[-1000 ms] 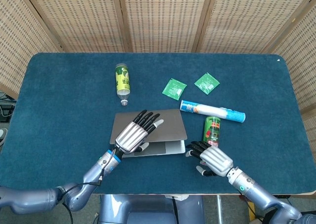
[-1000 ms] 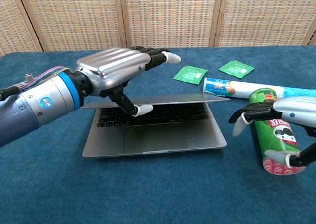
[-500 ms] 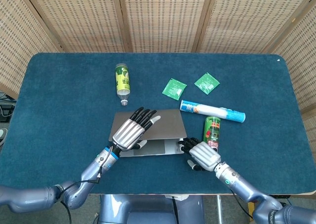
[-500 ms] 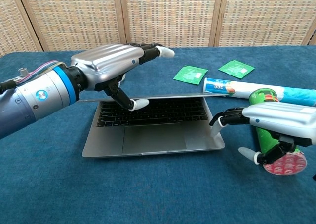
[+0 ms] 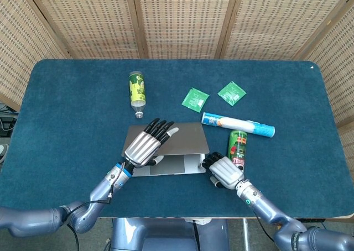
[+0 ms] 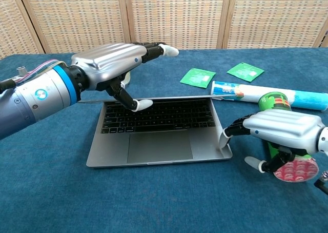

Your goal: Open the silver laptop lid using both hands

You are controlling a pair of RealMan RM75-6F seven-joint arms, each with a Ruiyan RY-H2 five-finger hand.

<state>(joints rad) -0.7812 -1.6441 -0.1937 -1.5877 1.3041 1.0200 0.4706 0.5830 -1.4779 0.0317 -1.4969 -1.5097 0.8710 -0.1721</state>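
Note:
The silver laptop (image 5: 177, 163) (image 6: 159, 135) lies at the table's near middle, its lid (image 5: 185, 137) partly raised and seen edge-on in the chest view. My left hand (image 5: 142, 147) (image 6: 110, 61) holds the lid's front edge: its fingers lie over the outer face and its thumb (image 6: 141, 104) is tucked underneath. My right hand (image 5: 224, 171) (image 6: 279, 130) sits at the base's front right corner, holding nothing. Its fingertips (image 6: 224, 139) touch that corner.
A green chip can (image 5: 238, 146) (image 6: 282, 161) lies right beside my right hand. Behind it lies a white tube (image 5: 238, 124) (image 6: 266, 93). Two green packets (image 5: 195, 99) (image 5: 232, 93) and a lying green bottle (image 5: 136, 89) are farther back.
The lid has risen, exposing more keyboard, as my left hand drew it up and back. My right hand moved left from the can to the laptop's front right corner.

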